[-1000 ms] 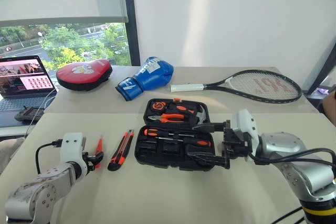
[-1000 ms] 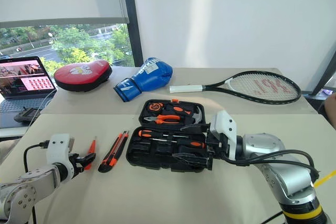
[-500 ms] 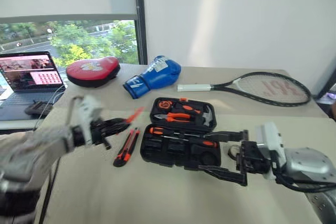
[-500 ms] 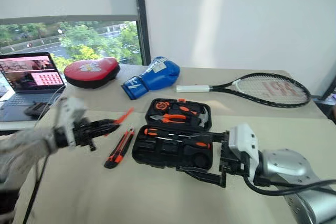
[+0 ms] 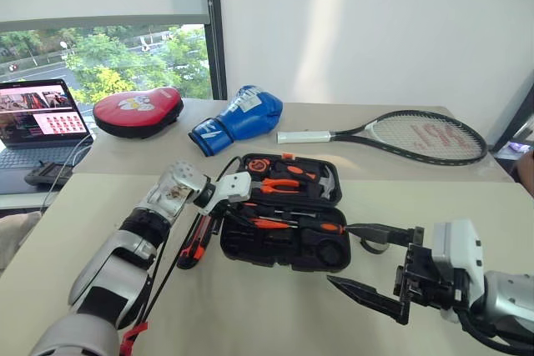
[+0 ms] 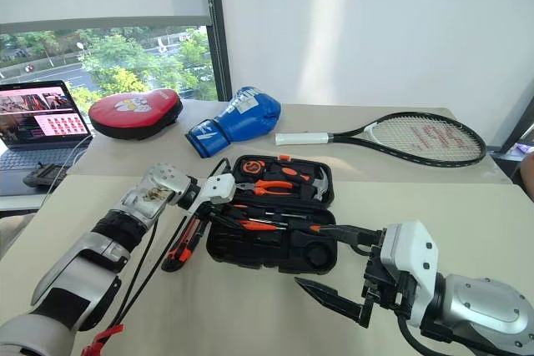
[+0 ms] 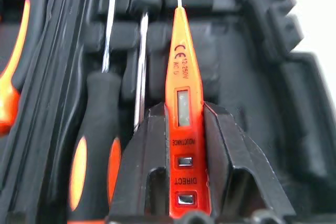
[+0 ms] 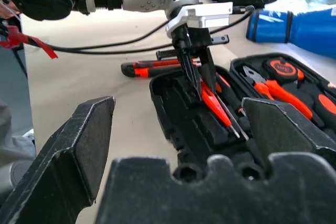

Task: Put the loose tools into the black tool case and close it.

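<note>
Over the black tool case, left gripper clamps tester screwdriver.

Left claw clamped, angled downward; right claw wide apart.

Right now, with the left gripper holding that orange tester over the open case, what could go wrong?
The left gripper holds the tester screwdriver close beside two screwdrivers already seated in the black tool case; released off its recess, it might land across them and could stop the lid closing. The utility knife lies on the table against the case's left edge, so a swing of that arm could knock it.
</note>
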Robot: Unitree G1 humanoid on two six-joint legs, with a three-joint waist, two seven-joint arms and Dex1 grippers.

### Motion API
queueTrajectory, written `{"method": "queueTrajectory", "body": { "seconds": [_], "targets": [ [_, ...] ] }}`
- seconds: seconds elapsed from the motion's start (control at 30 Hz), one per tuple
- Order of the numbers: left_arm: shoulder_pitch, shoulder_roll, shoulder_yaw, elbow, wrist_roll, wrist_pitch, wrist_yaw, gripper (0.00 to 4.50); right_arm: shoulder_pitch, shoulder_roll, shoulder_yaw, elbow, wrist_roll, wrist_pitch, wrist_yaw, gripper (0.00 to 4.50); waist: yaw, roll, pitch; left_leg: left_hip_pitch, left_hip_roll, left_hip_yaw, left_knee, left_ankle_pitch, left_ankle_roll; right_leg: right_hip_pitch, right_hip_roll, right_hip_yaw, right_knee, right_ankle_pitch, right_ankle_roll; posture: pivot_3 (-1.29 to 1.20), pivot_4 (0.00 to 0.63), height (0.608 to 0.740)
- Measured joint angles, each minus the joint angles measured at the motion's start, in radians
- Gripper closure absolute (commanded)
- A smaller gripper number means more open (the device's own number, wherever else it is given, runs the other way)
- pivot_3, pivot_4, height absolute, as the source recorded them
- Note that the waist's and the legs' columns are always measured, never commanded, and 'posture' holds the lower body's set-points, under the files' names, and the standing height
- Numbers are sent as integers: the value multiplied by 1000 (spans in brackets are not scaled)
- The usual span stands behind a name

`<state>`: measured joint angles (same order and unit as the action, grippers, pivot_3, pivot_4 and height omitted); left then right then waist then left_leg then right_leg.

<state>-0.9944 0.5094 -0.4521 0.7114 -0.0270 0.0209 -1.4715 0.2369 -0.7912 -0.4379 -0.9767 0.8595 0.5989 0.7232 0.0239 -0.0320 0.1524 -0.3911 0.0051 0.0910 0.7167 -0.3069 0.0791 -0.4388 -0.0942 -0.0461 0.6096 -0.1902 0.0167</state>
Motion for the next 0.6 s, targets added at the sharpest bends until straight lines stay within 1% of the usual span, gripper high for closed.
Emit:
{"method": "queueTrajectory", "body": {
  "seconds": [0.1, 0.37, 0.43, 0.5, 0.53, 0.57, 0.6],
  "targets": [
    [-10, -3, 0, -7, 25, 33, -2, 4031, 16, -2, -3, -10, 3, 0, -18, 0, 0, 0, 0, 0, 0, 0, 4, -2, 3, 1, -1, 1, 0, 1, 2, 0, 150, 740],
    [13, 0, 5, -109, 62, 102, 1, 4031, 24, -18, -5, -12, 4, -3, -26, 0, -2, 0, 0, 0, 0, 1, 6, -2, 3, 0, 0, 3, 1, 1, 3, 0, 150, 740],
    [15, -2, 6, -122, 63, 130, 2, 3031, 22, -24, -5, -8, 4, -4, -25, 0, 0, 0, 0, -1, 0, 1, 6, -2, 3, 0, -1, 3, 1, 1, 3, 0, 150, 740],
    [21, -7, 11, -137, 62, 146, 1, 2410, 22, -26, -5, -1, 4, -6, -22, 0, 0, 0, 0, -1, 0, 1, 6, -2, 3, 0, -1, 3, 1, 1, 3, 0, 150, 740],
    [31, -6, 22, -156, 50, 165, -5, 1906, 23, -27, -6, 3, 4, -7, -18, 0, 0, 0, 0, -1, 0, 1, 7, -2, 3, 0, -1, 3, 1, 1, 3, 0, 150, 740],
    [36, -6, 33, -165, 37, 175, -7, 1694, 24, -27, -6, 5, 3, -8, -16, 0, -1, 0, 0, -1, 0, 1, 7, -2, 3, 0, -1, 3, 1, 1, 3, 0, 150, 740],
    [45, -2, 57, -187, 11, 193, -13, 1694, 27, -27, -7, 5, 3, -8, -15, 0, -1, 0, 0, -2, 0, 1, 7, -2, 3, 0, 0, 3, 1, 1, 3, 0, 150, 740]
  ]
}}
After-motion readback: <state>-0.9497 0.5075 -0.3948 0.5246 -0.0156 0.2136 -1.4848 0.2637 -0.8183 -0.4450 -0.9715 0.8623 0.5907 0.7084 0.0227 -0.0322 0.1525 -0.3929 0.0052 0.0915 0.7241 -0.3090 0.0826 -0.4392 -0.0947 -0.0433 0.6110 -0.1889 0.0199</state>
